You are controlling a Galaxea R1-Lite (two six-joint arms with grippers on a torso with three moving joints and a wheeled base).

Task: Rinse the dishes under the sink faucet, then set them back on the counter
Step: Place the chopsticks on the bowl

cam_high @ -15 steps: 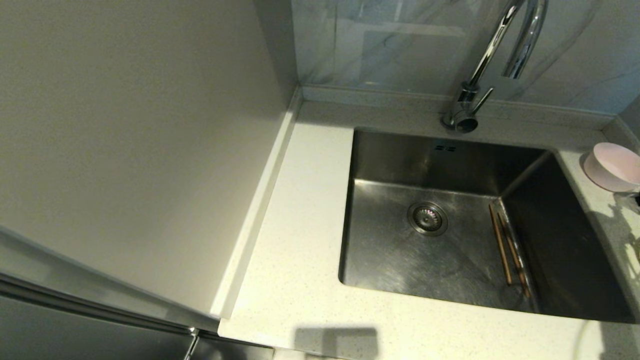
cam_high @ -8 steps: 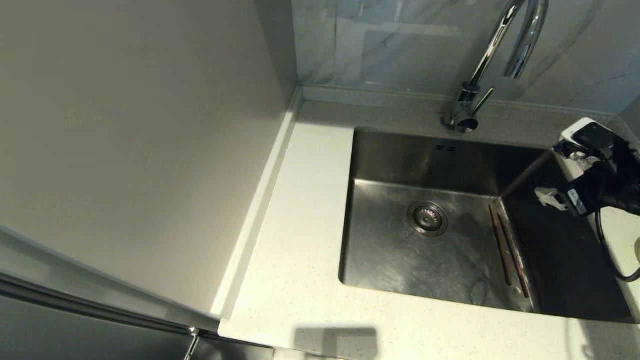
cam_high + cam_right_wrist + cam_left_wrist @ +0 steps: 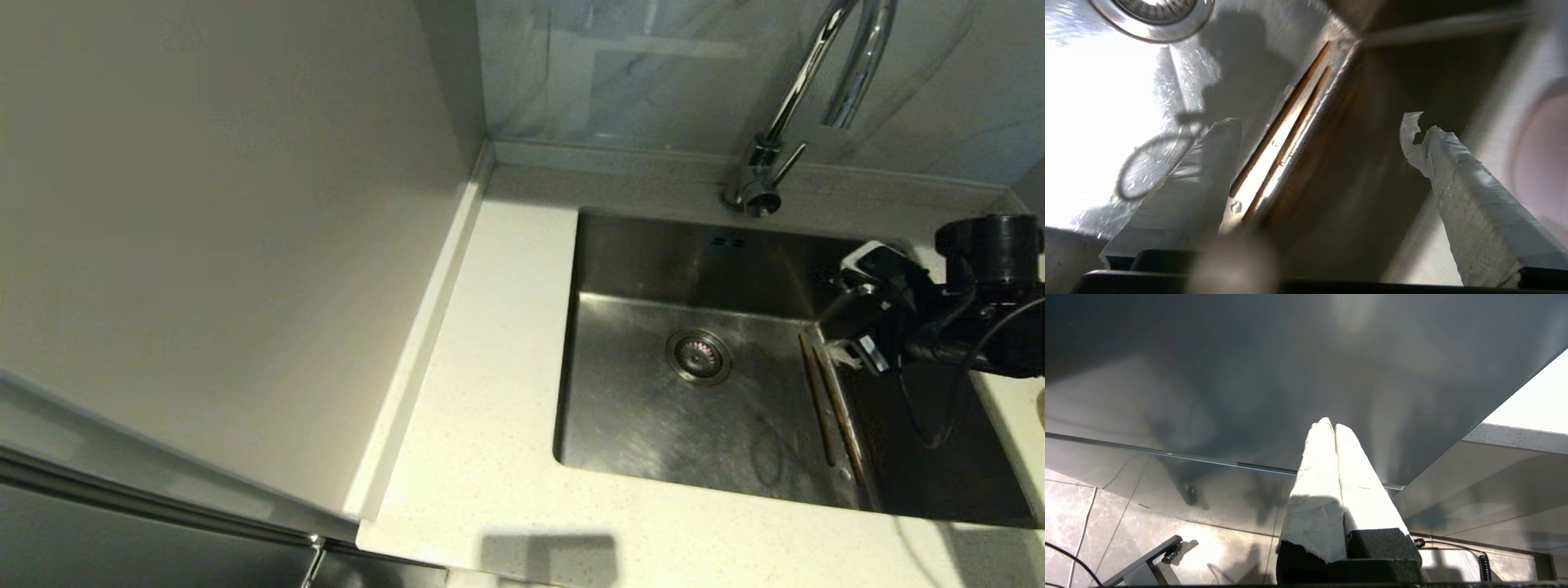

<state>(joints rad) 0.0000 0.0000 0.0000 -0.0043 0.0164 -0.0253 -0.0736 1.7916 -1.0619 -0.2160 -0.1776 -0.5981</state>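
Two brown chopsticks (image 3: 829, 408) lie side by side on the floor of the sink (image 3: 653, 425), along its right wall. My right gripper (image 3: 853, 306) hangs open and empty over the sink's right side, above the chopsticks' far ends. In the right wrist view the chopsticks (image 3: 1277, 122) run between its spread fingers (image 3: 1321, 124), with the pink bowl (image 3: 1541, 163) blurred at the side on the counter. In the head view the right arm hides that bowl. The faucet (image 3: 767, 163) stands behind the sink. My left gripper (image 3: 1331, 426) is shut and empty, parked low below the counter.
The off-white counter (image 3: 490, 408) surrounds the sink, with a beige wall panel (image 3: 220, 245) on the left. The round drain (image 3: 698, 357) sits mid-basin. A black cable (image 3: 939, 408) droops from the right arm over the basin.
The right arm has come in from the right and moved left over the sink, now covering the pink bowl in the head view. Its jaws have stayed wide apart. The chopsticks have not moved.
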